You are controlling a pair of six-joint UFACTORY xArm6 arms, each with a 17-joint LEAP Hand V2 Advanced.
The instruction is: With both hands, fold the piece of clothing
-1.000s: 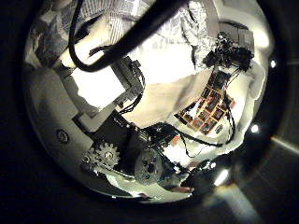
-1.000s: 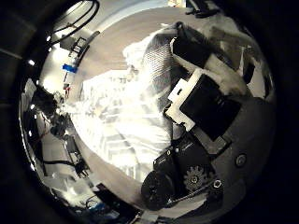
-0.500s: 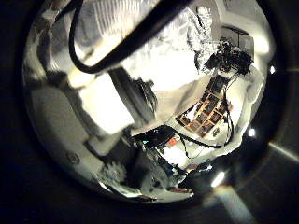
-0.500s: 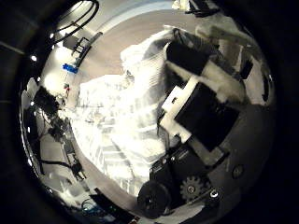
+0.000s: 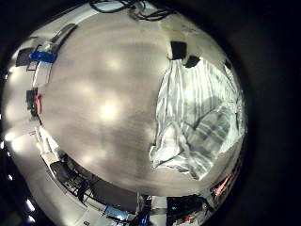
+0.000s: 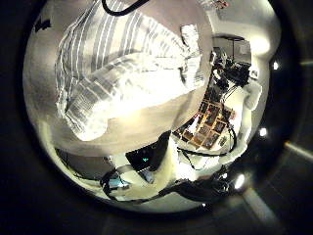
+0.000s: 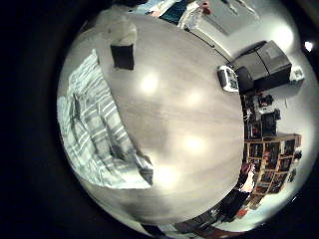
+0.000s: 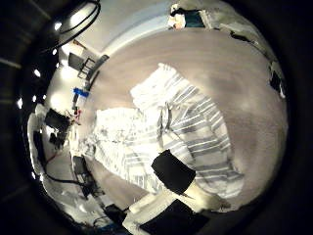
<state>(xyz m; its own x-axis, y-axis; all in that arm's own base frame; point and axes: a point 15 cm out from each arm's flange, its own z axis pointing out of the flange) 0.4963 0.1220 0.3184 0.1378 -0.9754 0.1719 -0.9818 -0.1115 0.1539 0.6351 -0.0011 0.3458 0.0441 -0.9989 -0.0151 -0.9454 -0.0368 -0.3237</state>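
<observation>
the striped garment [image 8: 171,132] lies rumpled and bunched on the pale wooden table [image 5: 94,104], loose of both hands. from the right hand's thumb side it spreads below the palm in folds, and a dark fingertip [image 8: 176,171] of that hand hangs over its near edge. whether that tip touches the cloth cannot be told. more of the right hand's fingers show, held apart, so the hand is open. from the left hand's thumb side the garment [image 6: 122,64] spreads broadly under the palm, with none of that hand's fingers on it. they are held apart, so that hand is open too. both little finger views show the cloth [image 5: 198,118] [image 7: 100,124] lying beside bare tabletop.
</observation>
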